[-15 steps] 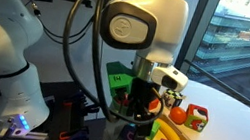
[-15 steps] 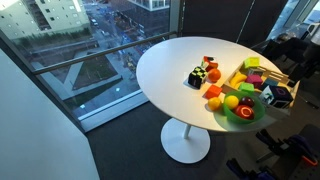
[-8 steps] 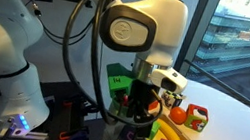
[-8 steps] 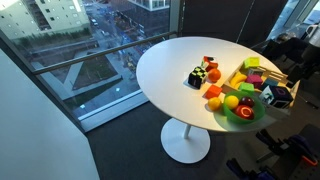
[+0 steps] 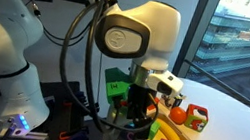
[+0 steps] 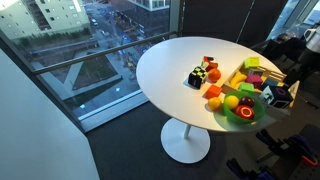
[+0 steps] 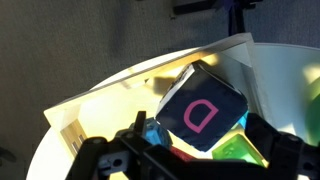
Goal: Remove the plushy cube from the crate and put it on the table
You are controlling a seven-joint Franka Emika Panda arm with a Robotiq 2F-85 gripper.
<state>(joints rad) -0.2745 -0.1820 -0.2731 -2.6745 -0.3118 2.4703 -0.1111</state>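
The soft, dark plushy cube (face with a pink letter D, tilted) is in the pale wooden crate, below the open jaws of the gripper. A shiny green block lies just beside it.

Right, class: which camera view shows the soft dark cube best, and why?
The wrist view: the cube sits large in the middle, the pink letter D on its face clear. In an exterior view it is a tiny dark block near the edge. Where the arm fills an exterior view, it shows just below the gripper.

Tall glass windows, daylit city street below, dark carpeted floor
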